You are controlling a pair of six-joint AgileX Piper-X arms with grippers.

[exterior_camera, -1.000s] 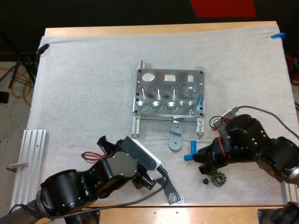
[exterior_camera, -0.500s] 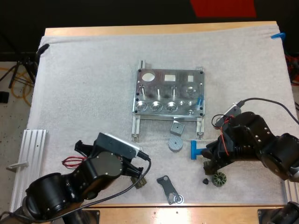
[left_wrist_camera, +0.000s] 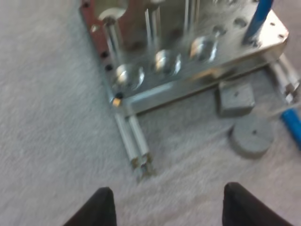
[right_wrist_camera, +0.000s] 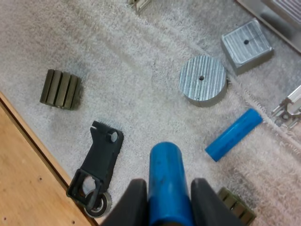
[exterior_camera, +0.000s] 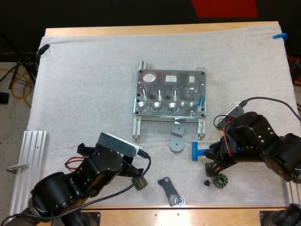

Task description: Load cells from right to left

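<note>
The right gripper [right_wrist_camera: 168, 186] is clamped on a blue cylinder [right_wrist_camera: 164, 169], one black finger pressed to each side. It hangs over the mat near the fixture's near right corner. A second blue cylinder [right_wrist_camera: 233, 134] lies flat on the mat just beside the held one's tip. From above, the two blue pieces look like a T. A third blue cylinder [exterior_camera: 201, 101] stands in the rightmost pocket of the metal fixture [exterior_camera: 171, 96].

A second ago the held cylinder sat a little nearer the table's front edge. It has since shifted slightly towards the fixture and has hardly moved in the last half second.

The left gripper [left_wrist_camera: 167, 203] is spread wide, with its fingers apart and clear of everything, and it faces the fixture's near left corner and its rails. The left arm has changed most. A second ago it was beside the black bracket [exterior_camera: 169, 190], and it has since drawn back towards the left; the bracket is in plain sight. A dark ribbed part [exterior_camera: 139, 183] lies beside the arm.

The grey square block [exterior_camera: 178, 128] and the grey round disc [exterior_camera: 176, 145] lie where they did, between the fixture and the right gripper. Another dark ribbed piece [exterior_camera: 220, 180] rests close to the right arm.
</note>
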